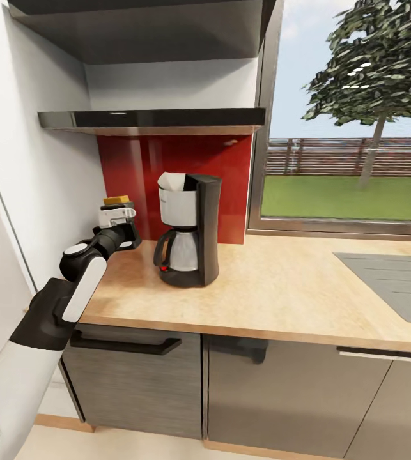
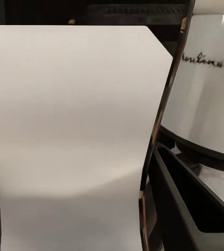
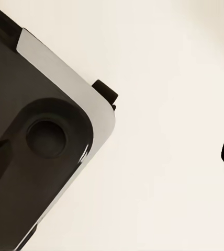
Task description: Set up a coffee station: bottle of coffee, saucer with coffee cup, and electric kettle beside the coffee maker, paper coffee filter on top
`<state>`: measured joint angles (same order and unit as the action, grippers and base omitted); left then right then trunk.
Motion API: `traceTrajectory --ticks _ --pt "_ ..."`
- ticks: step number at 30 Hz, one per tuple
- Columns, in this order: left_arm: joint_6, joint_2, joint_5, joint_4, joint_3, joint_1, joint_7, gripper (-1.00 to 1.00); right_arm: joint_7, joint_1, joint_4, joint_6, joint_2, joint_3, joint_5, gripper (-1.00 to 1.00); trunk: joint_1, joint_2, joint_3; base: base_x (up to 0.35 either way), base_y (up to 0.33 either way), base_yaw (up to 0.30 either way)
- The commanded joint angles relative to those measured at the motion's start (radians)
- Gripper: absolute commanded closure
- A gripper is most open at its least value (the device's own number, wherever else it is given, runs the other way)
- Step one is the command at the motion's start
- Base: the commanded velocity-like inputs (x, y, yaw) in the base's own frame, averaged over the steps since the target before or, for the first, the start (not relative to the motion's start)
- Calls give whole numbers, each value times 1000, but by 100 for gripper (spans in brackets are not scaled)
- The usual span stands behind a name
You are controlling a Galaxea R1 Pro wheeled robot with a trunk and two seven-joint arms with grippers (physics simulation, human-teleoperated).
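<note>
My left end effector (image 1: 117, 220) is closed on the small dark bottle of coffee with the white label and the mustard-yellow cap (image 1: 116, 211). I hold it upright at the far left of the long light-wood bench (image 1: 282, 287), just left of the black coffee maker with the silver carafe (image 1: 189, 230). I cannot tell if the bottle touches the bench. In my left wrist view the white label (image 2: 75, 136) is very close, with the silver carafe (image 2: 206, 89) beside it. A small white paper coffee filter (image 1: 173, 181) sits on top of the coffee maker. I cannot tell how open my right end effector is.
</note>
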<state>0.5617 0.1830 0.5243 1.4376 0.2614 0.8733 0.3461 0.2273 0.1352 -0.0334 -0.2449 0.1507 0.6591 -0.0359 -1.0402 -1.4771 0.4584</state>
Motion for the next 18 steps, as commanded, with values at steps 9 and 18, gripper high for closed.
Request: traceTrajectory --ticks 9,18 --pt "3 1 9 0 2 1 8 100 4 1 -3 -7 0 3 -4 -100 0 -1 1 0 0 0" --pt "3 1 8 1 2 1 8 100 4 1 -3 -7 0 2 -4 -100 -34 -64 29 0 0 0"
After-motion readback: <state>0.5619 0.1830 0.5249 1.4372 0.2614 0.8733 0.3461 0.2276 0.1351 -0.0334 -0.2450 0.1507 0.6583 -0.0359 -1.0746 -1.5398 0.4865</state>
